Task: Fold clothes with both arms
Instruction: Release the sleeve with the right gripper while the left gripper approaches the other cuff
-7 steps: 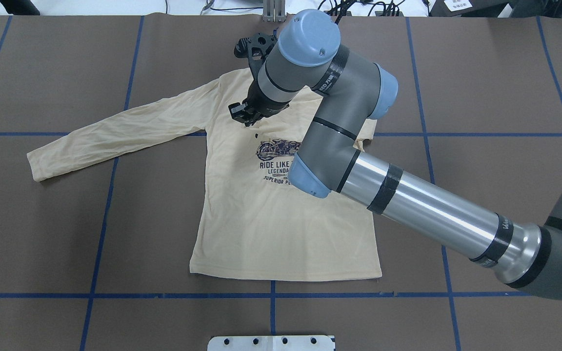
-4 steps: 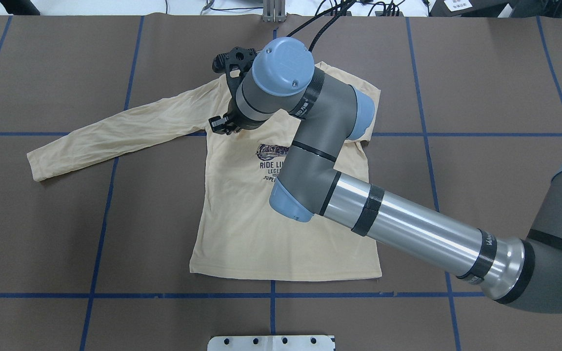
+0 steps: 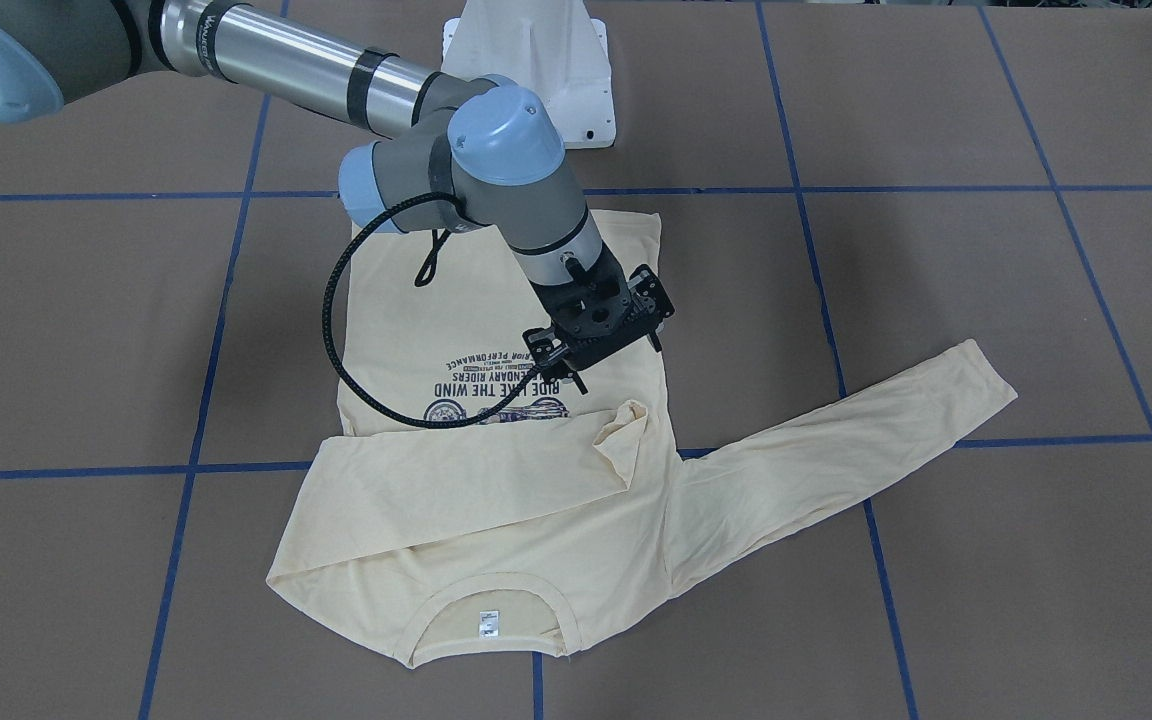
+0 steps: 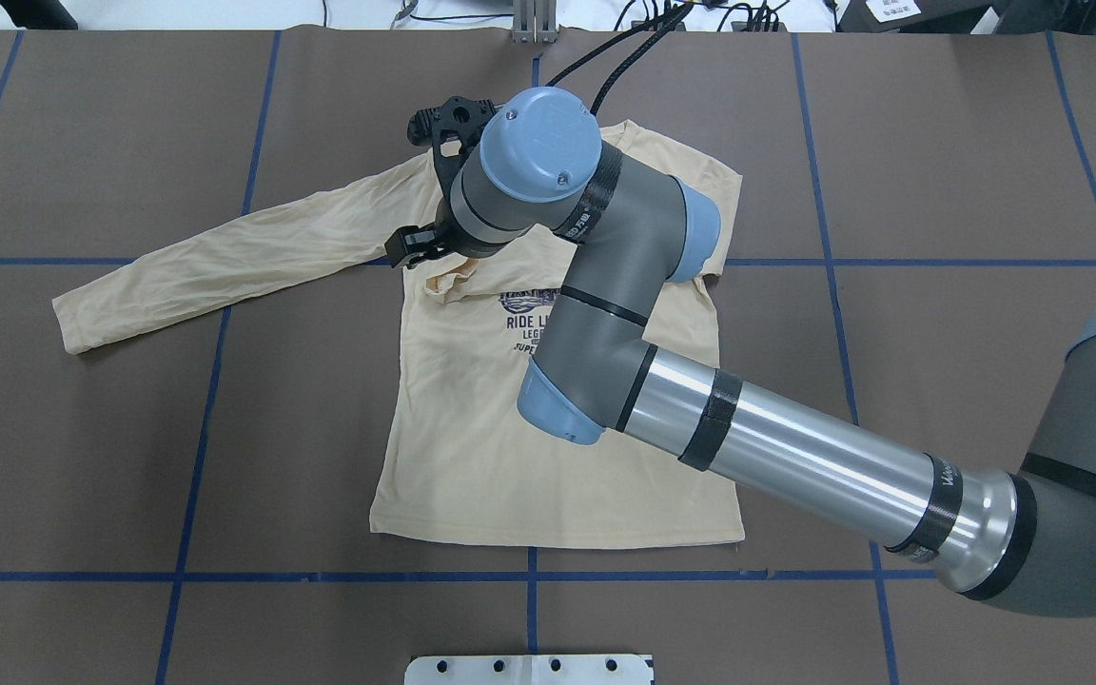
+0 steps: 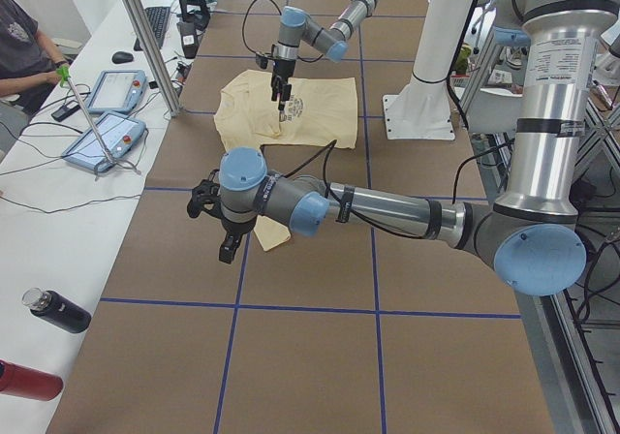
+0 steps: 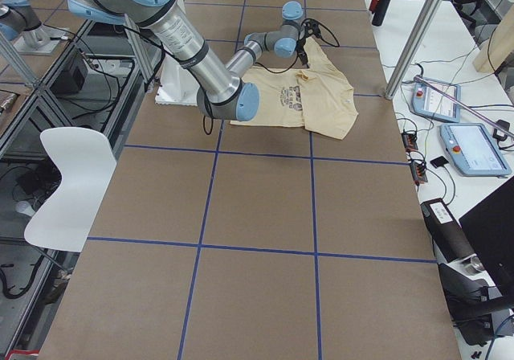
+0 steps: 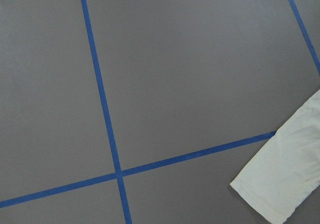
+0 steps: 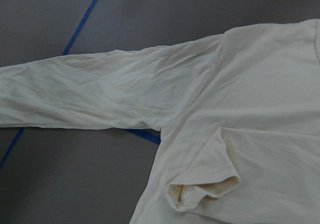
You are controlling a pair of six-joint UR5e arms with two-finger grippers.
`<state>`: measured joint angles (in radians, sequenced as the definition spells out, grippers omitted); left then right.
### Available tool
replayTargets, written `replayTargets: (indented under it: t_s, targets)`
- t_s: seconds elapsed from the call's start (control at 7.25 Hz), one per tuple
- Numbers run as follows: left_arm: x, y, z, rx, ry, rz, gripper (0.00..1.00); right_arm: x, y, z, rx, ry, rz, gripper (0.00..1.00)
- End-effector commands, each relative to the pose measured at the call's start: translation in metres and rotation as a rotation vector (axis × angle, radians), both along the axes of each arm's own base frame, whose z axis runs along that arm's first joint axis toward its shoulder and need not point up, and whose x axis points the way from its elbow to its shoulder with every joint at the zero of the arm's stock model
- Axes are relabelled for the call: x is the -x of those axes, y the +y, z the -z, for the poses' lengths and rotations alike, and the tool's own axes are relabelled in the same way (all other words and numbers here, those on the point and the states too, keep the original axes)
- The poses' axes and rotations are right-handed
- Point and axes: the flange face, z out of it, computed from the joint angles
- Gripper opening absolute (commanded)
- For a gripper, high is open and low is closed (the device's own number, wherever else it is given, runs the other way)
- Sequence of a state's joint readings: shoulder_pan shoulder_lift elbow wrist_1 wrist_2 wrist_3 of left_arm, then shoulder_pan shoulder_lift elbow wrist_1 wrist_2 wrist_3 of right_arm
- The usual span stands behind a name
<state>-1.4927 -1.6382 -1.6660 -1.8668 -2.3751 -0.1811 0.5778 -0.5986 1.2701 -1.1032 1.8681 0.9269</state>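
The cream-yellow shirt [image 4: 529, 457] lies flat, print up, collar [image 3: 491, 600] at the far side of the table. Its right sleeve [image 3: 456, 490] is folded across the chest. That sleeve's cuff [image 4: 448, 283] lies loose near the left armpit and shows in the right wrist view [image 8: 200, 191]. My right gripper [image 4: 407, 251] hangs just above and beside the cuff, open and empty [image 3: 561, 368]. The left sleeve [image 4: 225, 257] lies stretched out. My left gripper [image 5: 226, 250] hovers near its cuff [image 7: 285, 179]; I cannot tell whether it is open or shut.
The brown table cover carries a grid of blue tape lines [image 4: 205, 419]. The white pedestal base [image 3: 536, 60] stands on the robot's side. A side table with tablets [image 5: 97, 134], bottles [image 5: 58, 310] and a metal post [image 5: 145, 37] runs along the far edge.
My right gripper has moved left across the shirt's chest toward the left armpit. The folded sleeve's cuff now lies free on the shirt below it.
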Motion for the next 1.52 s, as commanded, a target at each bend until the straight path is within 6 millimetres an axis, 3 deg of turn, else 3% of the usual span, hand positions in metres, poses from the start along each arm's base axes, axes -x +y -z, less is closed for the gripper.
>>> replayTargets:
  t_s: [0.0, 0.28, 0.41, 0.55, 0.69, 0.83, 0.97, 1.1, 1.24, 1.38]
  targets:
    - [-0.038, -0.003, 0.015, 0.019, 0.05, 0.047, 1.0, -0.002, -0.002, -0.002, 0.052, 0.029, -0.015, 1.0]
    - [-0.1, -0.004, 0.02, 0.029, 0.011, 0.102, 1.0, -0.037, -0.014, 0.003, 0.138, 0.147, -0.048, 1.0]
    - [-0.15, 0.004, 0.03, 0.066, 0.058, 0.153, 1.0, -0.064, -0.017, 0.006, 0.182, 0.195, -0.046, 1.0]
    - [-0.219, 0.022, 0.037, 0.122, 0.08, 0.247, 1.0, -0.102, -0.014, -0.003, 0.241, 0.228, -0.038, 1.0]
    - [-0.263, 0.037, 0.031, 0.151, 0.065, 0.282, 1.0, -0.142, -0.002, -0.031, 0.254, 0.233, -0.028, 1.0]
    - [-0.267, 0.041, 0.025, 0.15, 0.053, 0.279, 1.0, -0.182, 0.007, -0.061, 0.265, 0.231, -0.021, 1.0]
    - [-0.259, 0.06, -0.001, 0.133, 0.048, 0.28, 1.0, -0.212, 0.012, -0.083, 0.28, 0.244, -0.001, 1.0]
    - [-0.257, 0.063, -0.02, 0.111, 0.042, 0.301, 1.0, -0.237, 0.014, -0.096, 0.297, 0.265, 0.007, 1.0]
    - [-0.255, 0.064, -0.034, 0.114, 0.015, 0.31, 0.99, -0.254, 0.012, -0.098, 0.303, 0.273, 0.009, 1.0]
    - [-0.258, 0.063, -0.05, 0.118, -0.019, 0.319, 0.99, -0.255, 0.014, -0.098, 0.3, 0.273, 0.011, 1.0]
